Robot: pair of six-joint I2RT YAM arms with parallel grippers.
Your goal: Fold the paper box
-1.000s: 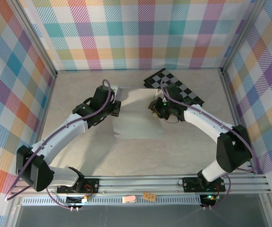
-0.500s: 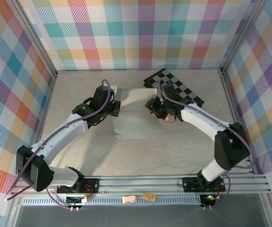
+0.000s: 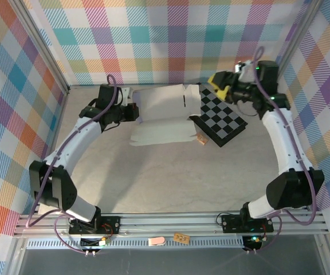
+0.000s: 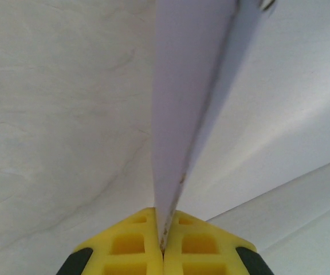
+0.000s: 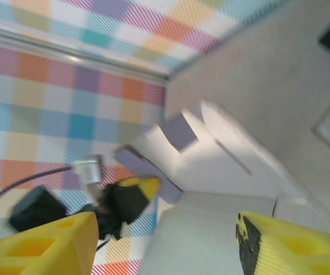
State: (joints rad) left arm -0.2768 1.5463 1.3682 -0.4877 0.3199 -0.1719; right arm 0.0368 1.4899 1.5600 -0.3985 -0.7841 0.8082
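Overhead, box (image 3: pixel 164 113): white sheet at the table's far middle, left side lifted, just beside the checkerboard (image 3: pixel 225 120).
Left claw (image 4: pixel 163 243): I see its yellow fingers pressed together on the box's left edge.
Right claw (image 5: pixel 166 232): I see its fingers apart and empty, high near the back wall.

Two arms reach far out, one pinching and one open.
The left arm stretches up the left side and bends inward. The left gripper (image 3: pixel 133 112) has its yellow jaws squeezed tight on an edge of the paper box (image 3: pixel 164 104). The right arm reaches up to the far right corner. The right gripper (image 3: pixel 219 84) points left, jaws wide apart, holding nothing.
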